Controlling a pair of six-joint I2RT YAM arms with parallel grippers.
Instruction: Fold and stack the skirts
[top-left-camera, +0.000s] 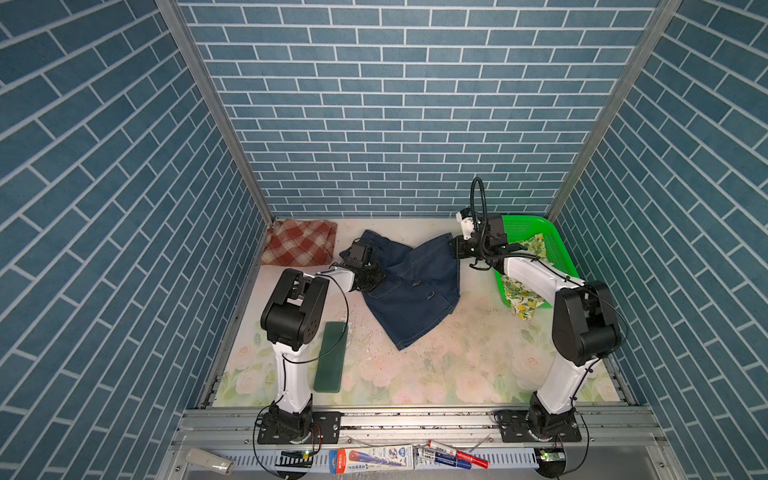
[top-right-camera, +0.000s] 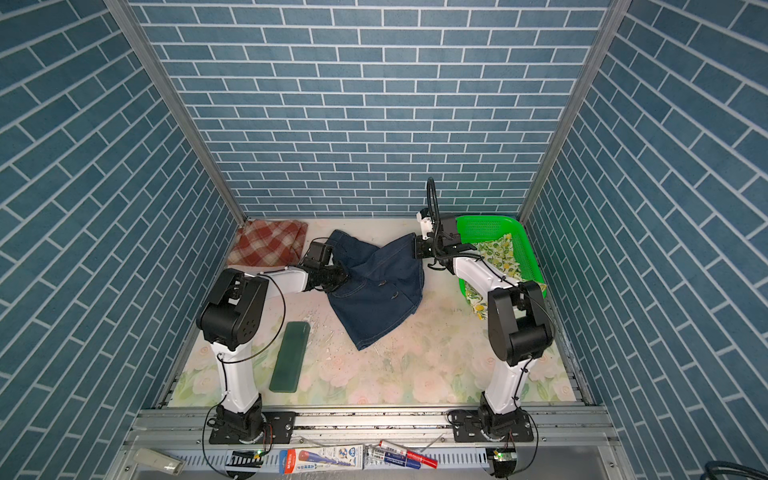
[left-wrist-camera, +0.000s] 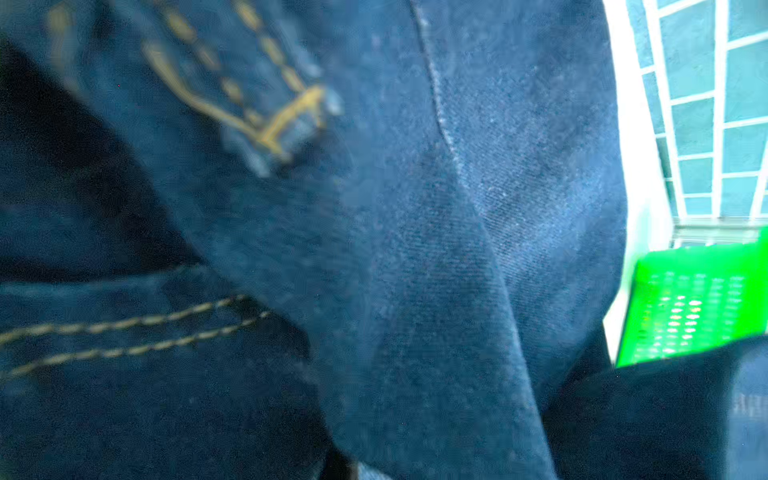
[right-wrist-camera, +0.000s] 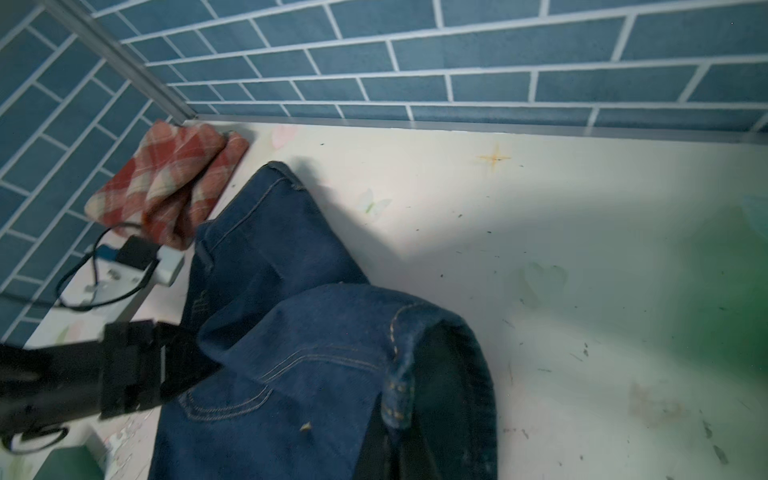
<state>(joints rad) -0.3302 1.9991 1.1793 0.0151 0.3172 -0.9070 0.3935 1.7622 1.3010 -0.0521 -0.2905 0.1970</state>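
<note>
Here, the right hand (top-left-camera: 455, 248) pinches a raised corner of the denim skirt (top-left-camera: 415, 299) on the bench (top-left-camera: 457, 353); whether the left hand (top-left-camera: 376, 279) grips the waistband cannot be told. Spreading before the fold appears under way; next, lay it flat. The plaid skirt (top-left-camera: 299, 243) sits folded far-left; the lemon skirt (top-left-camera: 519, 293) drapes over the basket (top-left-camera: 555, 245).

The plaid skirt (top-left-camera: 299, 247) lies in the far left corner of the table (top-left-camera: 457, 361), the denim skirt (top-left-camera: 415, 291) beside it at mid-table, the basket (top-left-camera: 524, 227) far right with the lemon skirt (top-left-camera: 516, 296) in it and spilling over its near wall, the pad (top-left-camera: 330, 357) near left.
</note>
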